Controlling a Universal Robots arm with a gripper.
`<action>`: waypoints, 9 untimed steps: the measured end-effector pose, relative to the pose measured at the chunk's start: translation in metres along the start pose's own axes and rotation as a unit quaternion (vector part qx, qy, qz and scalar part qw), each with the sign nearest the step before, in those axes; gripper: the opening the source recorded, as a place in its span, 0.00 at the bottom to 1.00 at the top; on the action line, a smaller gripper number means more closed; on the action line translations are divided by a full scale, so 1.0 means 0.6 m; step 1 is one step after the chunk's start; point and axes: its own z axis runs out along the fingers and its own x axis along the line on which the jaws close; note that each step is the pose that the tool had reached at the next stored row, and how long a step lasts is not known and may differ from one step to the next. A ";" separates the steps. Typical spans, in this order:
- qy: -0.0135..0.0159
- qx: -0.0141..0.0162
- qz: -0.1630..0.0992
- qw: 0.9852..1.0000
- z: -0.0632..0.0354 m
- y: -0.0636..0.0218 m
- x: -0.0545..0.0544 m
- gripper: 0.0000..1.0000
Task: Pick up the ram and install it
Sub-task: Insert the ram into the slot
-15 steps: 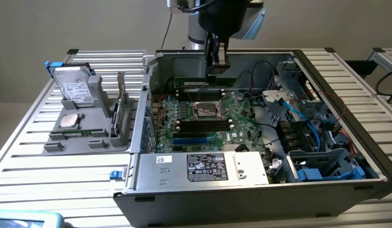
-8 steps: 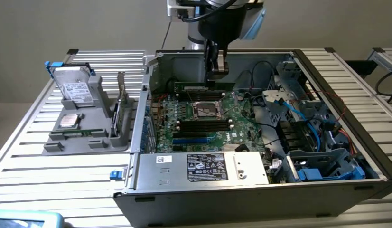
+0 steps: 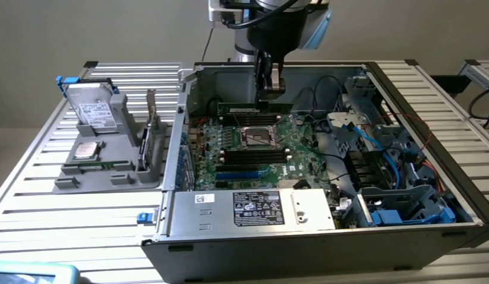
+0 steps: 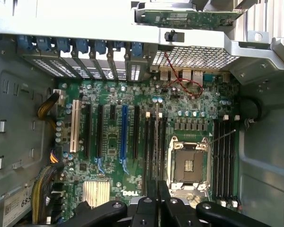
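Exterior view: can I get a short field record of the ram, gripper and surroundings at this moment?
ram: long thin dark-green circuit-board stick, held level over the green motherboard
gripper: shut on the ram, inside the open grey metal computer case
seated in slot: cannot tell
nearest part: black memory slots
tray: grey, the exterior view's left, holding a square silver processor chip

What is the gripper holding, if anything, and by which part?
The gripper is shut on the ram stick, pinching its upper long edge near the middle, above the motherboard.
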 end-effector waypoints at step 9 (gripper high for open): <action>0.000 0.000 0.000 1.000 0.000 0.000 0.000 0.13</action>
